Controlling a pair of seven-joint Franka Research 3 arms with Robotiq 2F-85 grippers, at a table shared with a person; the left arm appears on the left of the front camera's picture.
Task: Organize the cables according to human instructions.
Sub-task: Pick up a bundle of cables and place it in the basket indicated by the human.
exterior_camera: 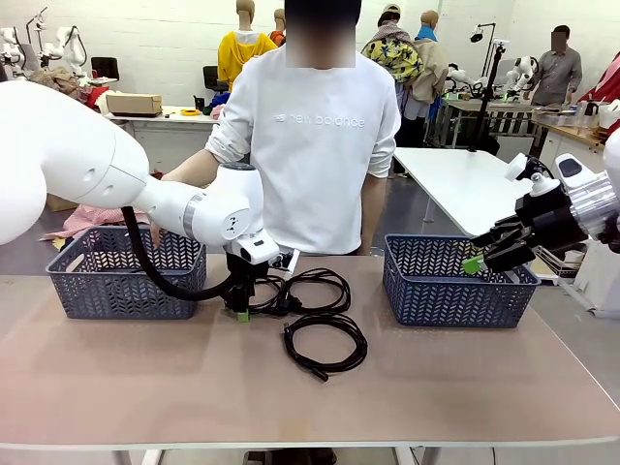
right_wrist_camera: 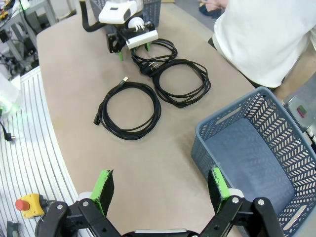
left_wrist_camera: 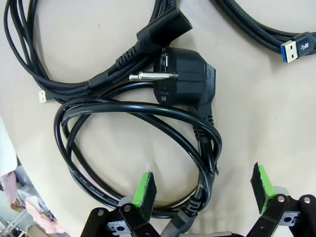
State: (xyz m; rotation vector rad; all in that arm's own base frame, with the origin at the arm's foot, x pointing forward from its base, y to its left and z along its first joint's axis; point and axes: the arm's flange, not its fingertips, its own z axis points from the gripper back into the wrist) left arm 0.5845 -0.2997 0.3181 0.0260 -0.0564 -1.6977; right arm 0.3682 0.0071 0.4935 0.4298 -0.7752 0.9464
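Observation:
Three coils of black cable lie mid-table. The nearest coil lies apart from the others. A second coil sits behind it. My left gripper hangs open just above a third coil with a black two-pin plug, and one side of that coil runs between the green pads. My right gripper is open and holds nothing, above the right basket.
A second grey basket stands at the left. A person in a white sweatshirt stands at the far edge, one arm lowered toward the left basket. A braided cable and a USB plug lie beside the gripped-over coil.

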